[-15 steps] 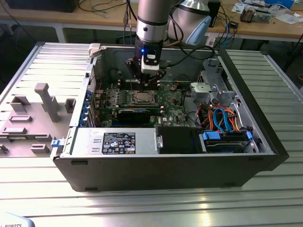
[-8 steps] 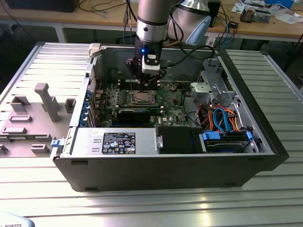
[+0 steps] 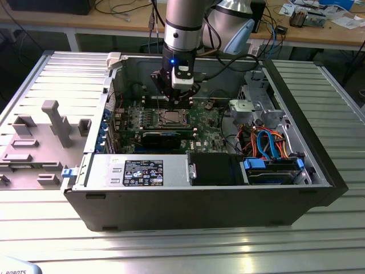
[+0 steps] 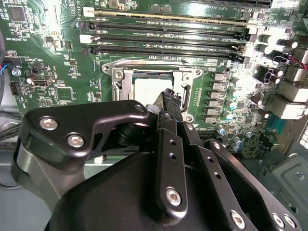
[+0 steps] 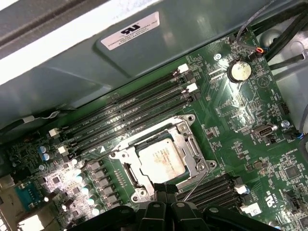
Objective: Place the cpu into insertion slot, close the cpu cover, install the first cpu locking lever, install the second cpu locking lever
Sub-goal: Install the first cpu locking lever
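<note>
The cpu lies flat in the insertion slot on the green board, its silvery top showing through the window of the cpu cover, which lies down around it. A thin wire locking lever runs slanting from the socket's corner toward my fingertips. My gripper hovers at the socket's edge, fingers together, with nothing visibly held. In the second wrist view the gripper overlaps the rim of the cpu cover beside the cpu. In the exterior view the gripper hangs just above the cpu.
Long black memory slots run beside the socket. The open case walls in the board, with a power supply in front and a drive bay with orange and blue cables at the exterior view's right. A grey fixture stands outside.
</note>
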`<state>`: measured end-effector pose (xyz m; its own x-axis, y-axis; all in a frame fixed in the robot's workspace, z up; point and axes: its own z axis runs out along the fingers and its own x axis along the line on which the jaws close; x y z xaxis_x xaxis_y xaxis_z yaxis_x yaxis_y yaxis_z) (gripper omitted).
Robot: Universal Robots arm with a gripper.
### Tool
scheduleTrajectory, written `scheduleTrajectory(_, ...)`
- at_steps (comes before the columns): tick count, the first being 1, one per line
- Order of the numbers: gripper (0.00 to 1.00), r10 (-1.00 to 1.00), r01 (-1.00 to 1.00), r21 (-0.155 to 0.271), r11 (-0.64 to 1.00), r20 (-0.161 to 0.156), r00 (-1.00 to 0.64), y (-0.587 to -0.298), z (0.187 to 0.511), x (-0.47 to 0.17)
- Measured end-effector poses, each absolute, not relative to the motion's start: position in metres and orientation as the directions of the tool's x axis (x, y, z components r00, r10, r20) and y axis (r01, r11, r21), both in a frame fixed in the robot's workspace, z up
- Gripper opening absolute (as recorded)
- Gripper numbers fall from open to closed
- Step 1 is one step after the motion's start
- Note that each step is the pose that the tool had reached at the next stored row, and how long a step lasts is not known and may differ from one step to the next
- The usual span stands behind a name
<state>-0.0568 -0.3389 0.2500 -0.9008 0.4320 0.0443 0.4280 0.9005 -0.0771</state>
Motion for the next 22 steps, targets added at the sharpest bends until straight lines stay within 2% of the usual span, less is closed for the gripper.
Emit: scheduleTrajectory(22,0.11,0.380,0.376,-0.077,0.923,0.044,-0.924,-0.3389,0.2500,-0.0568)
